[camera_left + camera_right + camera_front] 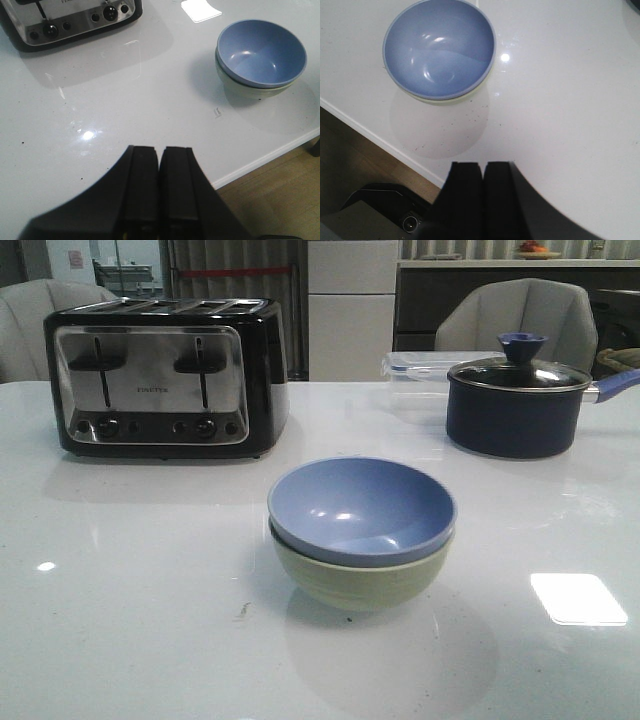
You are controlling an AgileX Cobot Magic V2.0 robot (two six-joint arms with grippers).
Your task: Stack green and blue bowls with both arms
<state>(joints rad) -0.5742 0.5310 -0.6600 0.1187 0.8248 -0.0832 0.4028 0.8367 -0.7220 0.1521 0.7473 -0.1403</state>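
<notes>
The pale blue bowl (pixel 362 508) sits nested inside the pale green bowl (pixel 360 580) in the middle of the white table (pixel 130 620). The stack also shows in the left wrist view, blue bowl (pixel 261 52) over the green bowl (pixel 255 91), and in the right wrist view, blue bowl (pixel 439 47) with a sliver of the green bowl (pixel 465 94) under it. My left gripper (pixel 160 150) is shut and empty, well back from the bowls near the table's front edge. My right gripper (pixel 483 165) is shut and empty, also back at the front edge. Neither arm shows in the front view.
A black and silver toaster (pixel 165 375) stands at the back left. A dark navy pot (pixel 515 405) with a glass lid stands at the back right, a clear plastic box (pixel 420 375) behind it. The table's front edge (pixel 265 160) drops to a wooden floor.
</notes>
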